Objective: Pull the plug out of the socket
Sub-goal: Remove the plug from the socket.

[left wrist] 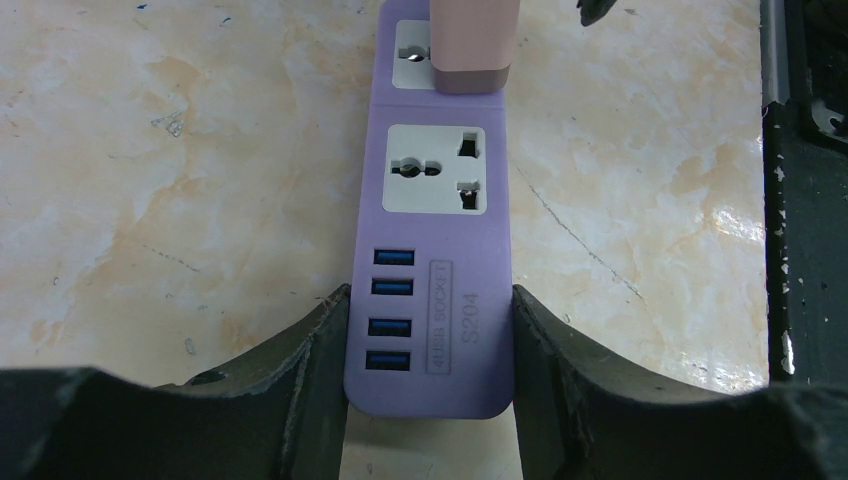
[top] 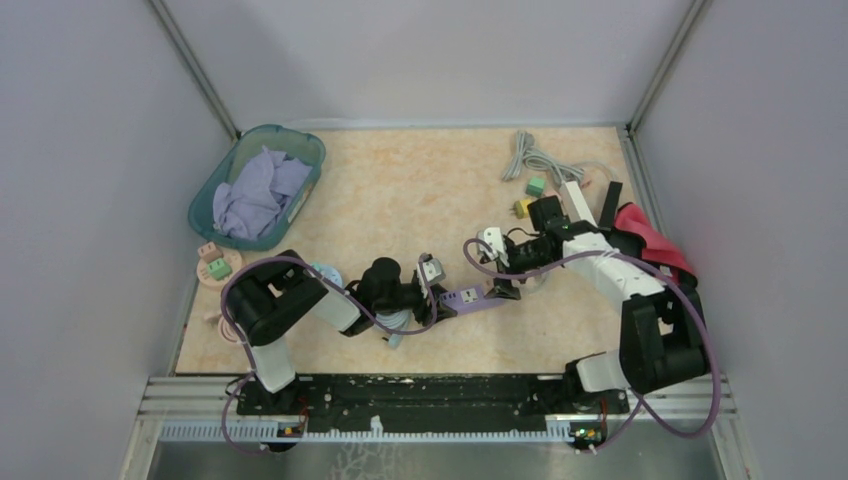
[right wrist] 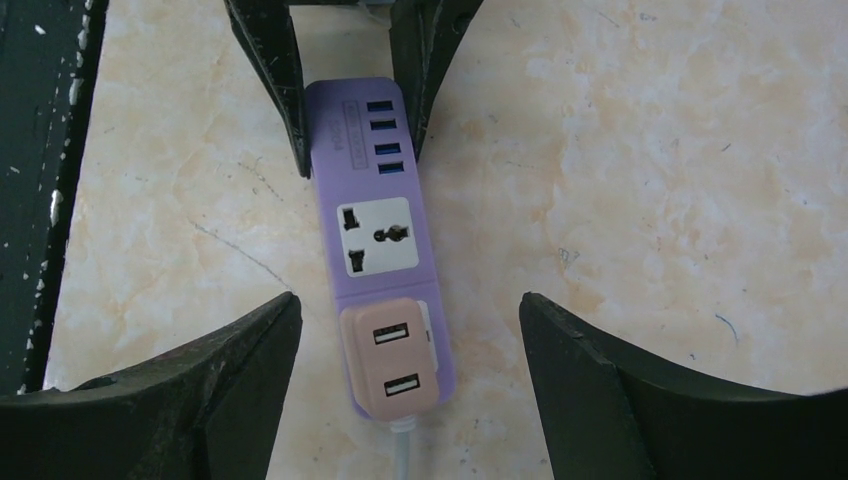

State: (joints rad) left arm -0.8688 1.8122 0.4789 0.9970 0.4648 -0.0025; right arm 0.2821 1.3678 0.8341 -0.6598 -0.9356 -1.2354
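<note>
From the right wrist alone, the plug (right wrist: pixel 392 362) shows two USB ports (right wrist: pixel 392 334).

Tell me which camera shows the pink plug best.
Right wrist: the whole pink plug shows, seated at the purple strip's end. Left wrist catches only one end at frame top; top external leaves it too small.
</note>
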